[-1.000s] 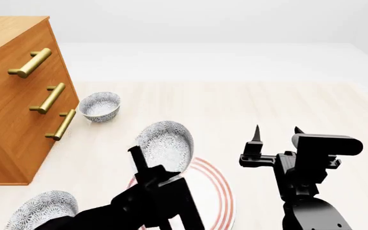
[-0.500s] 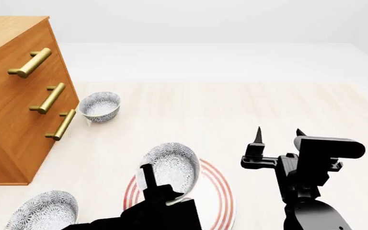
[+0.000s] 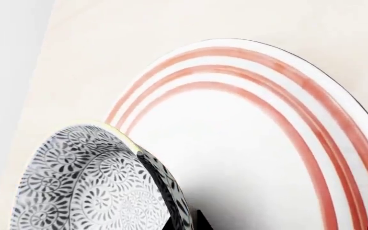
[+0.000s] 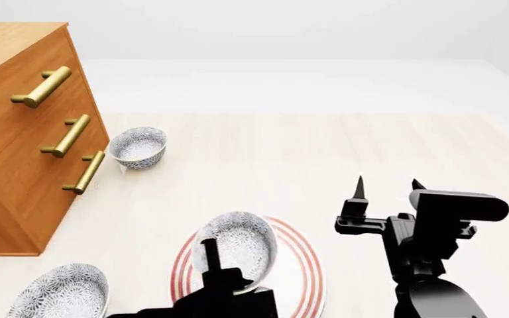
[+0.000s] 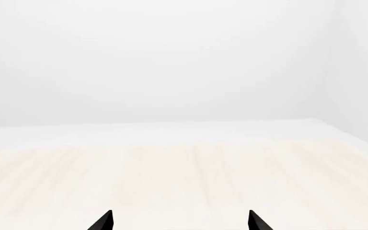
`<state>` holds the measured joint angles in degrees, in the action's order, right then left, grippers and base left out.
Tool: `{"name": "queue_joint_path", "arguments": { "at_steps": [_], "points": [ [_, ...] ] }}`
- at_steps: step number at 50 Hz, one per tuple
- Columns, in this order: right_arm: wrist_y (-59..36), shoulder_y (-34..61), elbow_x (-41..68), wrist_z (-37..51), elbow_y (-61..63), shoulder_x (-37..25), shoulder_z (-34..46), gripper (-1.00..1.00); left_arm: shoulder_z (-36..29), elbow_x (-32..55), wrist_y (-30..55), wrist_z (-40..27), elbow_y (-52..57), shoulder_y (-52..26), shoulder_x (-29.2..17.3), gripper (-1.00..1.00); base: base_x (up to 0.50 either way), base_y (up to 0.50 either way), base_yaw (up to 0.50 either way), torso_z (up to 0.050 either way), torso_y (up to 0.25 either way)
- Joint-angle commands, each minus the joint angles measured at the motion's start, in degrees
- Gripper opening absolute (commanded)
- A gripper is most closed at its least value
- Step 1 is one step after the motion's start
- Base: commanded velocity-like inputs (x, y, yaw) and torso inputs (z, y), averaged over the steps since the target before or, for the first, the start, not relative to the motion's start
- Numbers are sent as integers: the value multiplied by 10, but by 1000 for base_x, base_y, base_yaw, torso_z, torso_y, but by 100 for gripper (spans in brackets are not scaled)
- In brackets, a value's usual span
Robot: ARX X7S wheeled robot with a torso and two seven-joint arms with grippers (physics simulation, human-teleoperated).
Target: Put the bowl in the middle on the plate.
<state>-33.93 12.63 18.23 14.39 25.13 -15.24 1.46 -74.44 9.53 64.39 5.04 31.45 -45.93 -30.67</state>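
Note:
The speckled bowl hangs tilted over the left part of the red-ringed plate, low above it. I cannot tell whether they touch. My left gripper is shut on the bowl's near rim, with one finger inside it. In the left wrist view the bowl has its rim pinched in the left gripper, and the plate lies just beyond. My right gripper stands open to the right of the plate, holding nothing. In its own view the right gripper faces bare floor.
A wooden dresser with brass handles stands at the left. One matching bowl sits beside it, farther back. Another bowl sits at the near left. The pale wooden floor stretches ahead.
My left gripper has lowered the bowl from well above the plate down close over it and pulled it nearer to me. The right arm has barely moved.

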Motion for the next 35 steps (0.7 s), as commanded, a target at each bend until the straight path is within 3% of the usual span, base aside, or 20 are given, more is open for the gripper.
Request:
{"name": "queue_joint_path", "arguments": {
  "at_steps": [1, 33, 34, 35],
  "points": [
    [6, -4, 3, 2, -2, -1, -1, 100, -22, -21, -11, 3, -25, -8, 10, -100, 0, 0, 0, 0, 0],
    [12, -9, 9, 8, -3, -6, 1, 100, -53, -11, -5, 38, -54, -22, 23, -100, 0, 0, 0, 0, 0],
    [12, -9, 9, 8, -3, -6, 2, 100, -55, -12, -2, 38, -54, -23, 23, 100, 0, 0, 0, 0, 0],
    [12, -9, 9, 9, -3, -6, 3, 100, -55, -10, 3, 41, -47, -25, 21, 100, 0, 0, 0, 0, 0]
  ]
}}
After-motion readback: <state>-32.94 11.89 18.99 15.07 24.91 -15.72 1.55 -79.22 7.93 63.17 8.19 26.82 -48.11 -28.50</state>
